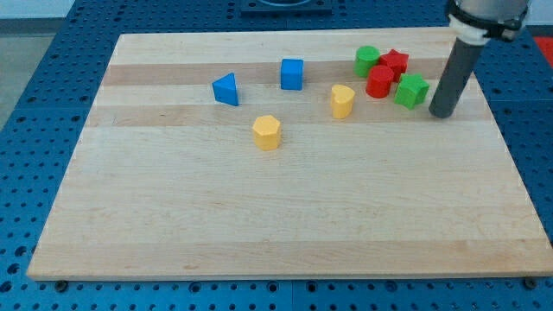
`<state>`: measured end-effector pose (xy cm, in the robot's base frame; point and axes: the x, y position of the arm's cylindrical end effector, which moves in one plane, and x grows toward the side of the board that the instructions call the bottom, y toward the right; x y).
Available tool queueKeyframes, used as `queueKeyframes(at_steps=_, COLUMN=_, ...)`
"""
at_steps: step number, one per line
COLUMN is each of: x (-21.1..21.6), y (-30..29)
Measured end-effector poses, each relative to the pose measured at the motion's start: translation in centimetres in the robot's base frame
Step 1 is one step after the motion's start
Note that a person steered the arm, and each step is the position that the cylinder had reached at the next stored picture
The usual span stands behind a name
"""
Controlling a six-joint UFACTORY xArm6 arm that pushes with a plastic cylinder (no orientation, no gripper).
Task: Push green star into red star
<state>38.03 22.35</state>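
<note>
The green star point(412, 90) lies near the view's top right on the wooden board point(259, 225). The red star point(396, 61) sits just up and left of it, apart by a small gap. A red rounded block point(379, 82) is just off the green star's left side and lies right below the red star. A green rounded block point(367, 60) sits against the red star's left side. My tip point(441, 113) rests on the board just right of the green star, a narrow gap between them.
A yellow heart-like block point(342, 100) lies left of the cluster. A blue cube point(292, 74) and a blue triangle point(225, 89) lie further left. A yellow hexagon point(267, 132) sits below them. The board's right edge is close to my tip.
</note>
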Motion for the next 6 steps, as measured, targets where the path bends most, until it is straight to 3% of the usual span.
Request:
queueKeyframes(at_steps=2, x=-0.2, y=-5.3)
queueKeyframes(at_steps=6, x=-2.0, y=-5.4)
